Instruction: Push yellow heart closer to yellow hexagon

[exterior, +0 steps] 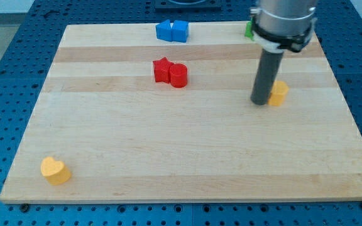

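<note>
Yellow hexagon (279,92) is your landmark: my tip (259,102), a bare fingerless rod, touches its left side; the yellow heart (54,170) sits well apart, lower-left.

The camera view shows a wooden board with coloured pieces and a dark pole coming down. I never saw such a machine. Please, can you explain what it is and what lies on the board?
There is one picture only, from a camera looking down at the board at a slant. The grey part at the top is the end of a robot arm. It has no tool for grasping and holds nothing; it carries a straight dark rod, and my tip slides on the wooden board to push blocks.

My tip stands right beside the yellow hexagon, on its left in the view. The yellow heart lies far away, near the bottom left corner. Two blue blocks sit together at the top, and a red star touches a red cylinder. A green block is mostly hidden behind the arm.
</note>
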### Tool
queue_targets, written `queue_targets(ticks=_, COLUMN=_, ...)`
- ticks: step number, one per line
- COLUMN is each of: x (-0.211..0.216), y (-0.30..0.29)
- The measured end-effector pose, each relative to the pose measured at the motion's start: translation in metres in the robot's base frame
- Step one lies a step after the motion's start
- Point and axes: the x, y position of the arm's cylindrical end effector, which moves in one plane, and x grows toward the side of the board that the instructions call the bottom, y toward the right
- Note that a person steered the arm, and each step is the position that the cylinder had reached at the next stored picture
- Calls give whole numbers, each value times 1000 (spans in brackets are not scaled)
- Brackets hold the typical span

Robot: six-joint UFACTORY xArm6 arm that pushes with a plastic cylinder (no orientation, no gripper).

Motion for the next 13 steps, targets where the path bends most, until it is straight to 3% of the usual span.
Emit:
queue_targets(ticks=1, x=-6, y=4)
queue_targets(ticks=2, x=7, y=-64)
queue_targets(ticks=5, x=62, y=-401)
queue_targets(ticks=6, x=84, y=-449)
queue_targets(ticks=7, x=85, y=-449)
queue_targets(ticks=9, x=154, y=-449)
queue_targets(ticks=10, x=165, y=-430)
queue_targets(ticks=13, x=132, y=-274)
